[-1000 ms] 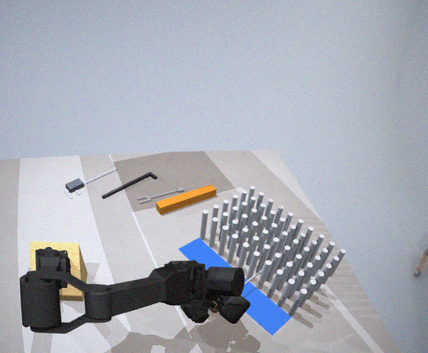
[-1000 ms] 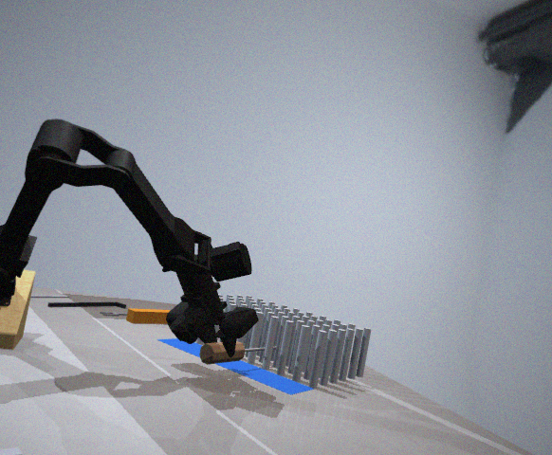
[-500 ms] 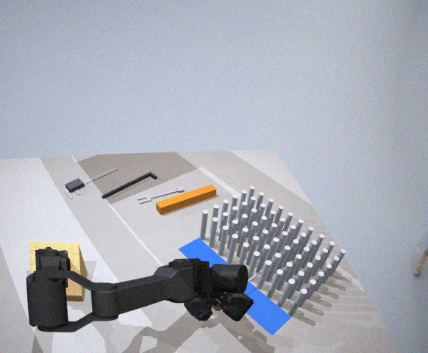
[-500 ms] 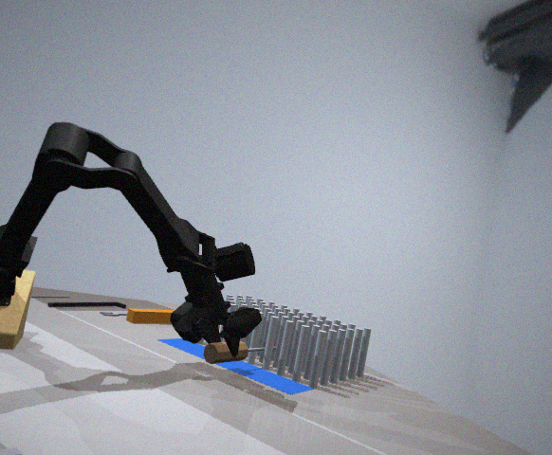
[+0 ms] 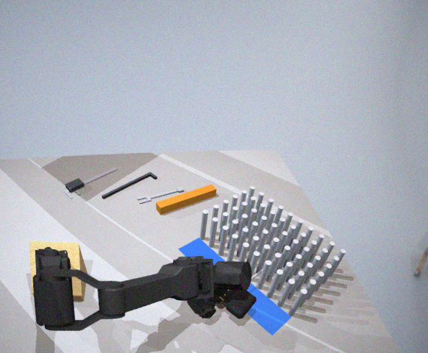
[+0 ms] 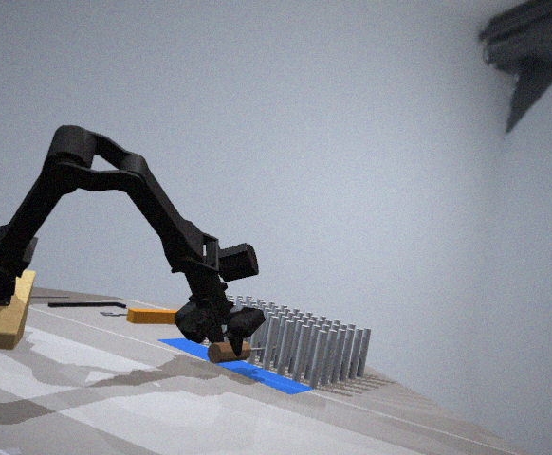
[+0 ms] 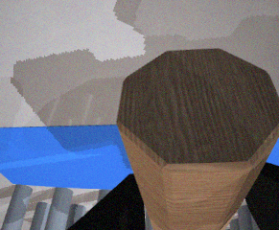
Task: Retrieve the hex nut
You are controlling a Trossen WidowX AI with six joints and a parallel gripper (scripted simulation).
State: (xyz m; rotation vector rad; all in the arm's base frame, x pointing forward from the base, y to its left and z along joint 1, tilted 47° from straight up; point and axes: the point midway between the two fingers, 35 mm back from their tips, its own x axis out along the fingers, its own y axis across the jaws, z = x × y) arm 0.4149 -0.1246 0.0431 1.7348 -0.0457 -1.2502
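My gripper (image 5: 221, 301) (image 6: 228, 345) (image 7: 189, 176) is shut on the wooden handle (image 6: 217, 354) (image 7: 201, 105) of a tool, above the blue taped strip (image 5: 269, 317) (image 6: 281, 382) (image 7: 58, 160). The tool's thin metal shaft (image 5: 257, 274) (image 6: 256, 349) points from the handle into the front of the spacer field; its far end is hidden among the spacers. The metal spacers (image 5: 204, 223) (image 6: 318, 357) (image 7: 16, 208) that show stand upright in rows behind the strip. I cannot see the hex nut in any view. The arm hides the middle of the strip in the top view.
An orange bar (image 5: 185, 200) (image 6: 151, 316) lies left of the field. Beyond it lie a fork-ended grey tool (image 5: 165, 194), a black bent bar (image 5: 126, 186) (image 6: 84, 304) and a dark block with a thin rod (image 5: 74, 184). The arm's base stands on a yellow block (image 5: 78, 265) (image 6: 2, 337).
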